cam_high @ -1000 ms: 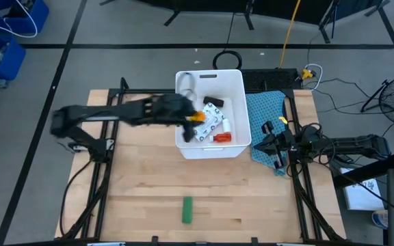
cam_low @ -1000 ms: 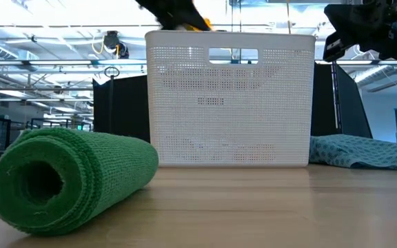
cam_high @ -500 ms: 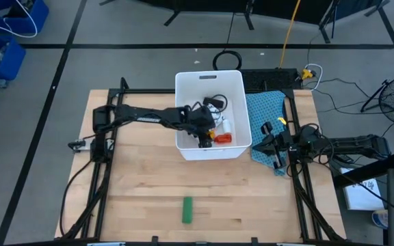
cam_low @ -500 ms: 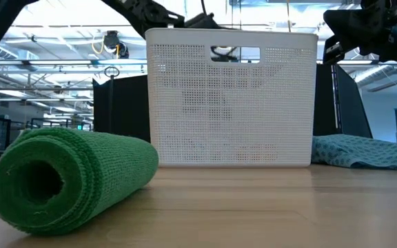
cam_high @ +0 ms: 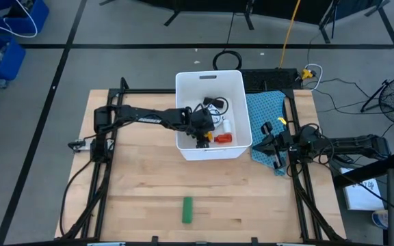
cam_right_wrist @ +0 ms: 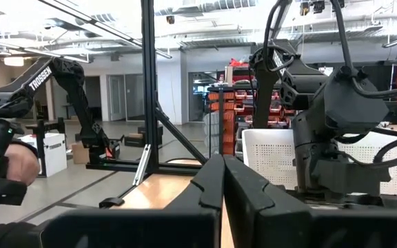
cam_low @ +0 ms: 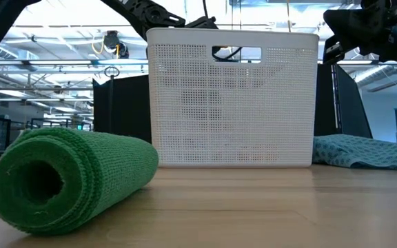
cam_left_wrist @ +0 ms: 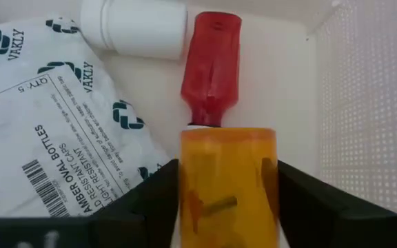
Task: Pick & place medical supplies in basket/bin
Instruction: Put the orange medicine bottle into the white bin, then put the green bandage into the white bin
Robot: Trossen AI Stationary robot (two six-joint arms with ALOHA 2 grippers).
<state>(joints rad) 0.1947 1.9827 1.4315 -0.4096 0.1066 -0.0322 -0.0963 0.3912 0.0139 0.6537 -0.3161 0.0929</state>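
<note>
The white bin [cam_high: 183, 80] stands at the table's far middle and shows as a perforated wall [cam_low: 233, 103] in the low view. My left gripper [cam_high: 202, 137] is down inside it, shut on an orange vial [cam_left_wrist: 227, 186]. Just beyond the vial lie the red bottle [cam_left_wrist: 211, 69], a white bottle [cam_left_wrist: 133, 27] and the white packet with green print [cam_left_wrist: 54, 124], all on the bin's floor. The green roll [cam_high: 187, 210] lies on its side near the table's near edge. My right gripper [cam_high: 269, 143] waits shut at the table's right edge. My left gripper has the orange vial's body [cam_left_wrist: 227, 165] pinched between its two fingers [cam_left_wrist: 150, 196], one on each side. It reaches down into the bin from above, over the left wall. The vial points toward the red bottle's neck. Whether it rests on the bin's floor cannot be seen.
A blue-green cloth [cam_high: 265, 109] lies right of the bin, under my right arm, and shows in the low view [cam_low: 364, 151]. A small black item sits in the bin's far part [cam_high: 214, 104]. Bare wood spreads between the bin and the green roll [cam_low: 67, 179].
My left gripper, carrying the orange vial, has moved from above the bin's left rim toward the right and near side and down into the bin, then stayed almost still. The bin's other contents and my right arm have kept their places.
</note>
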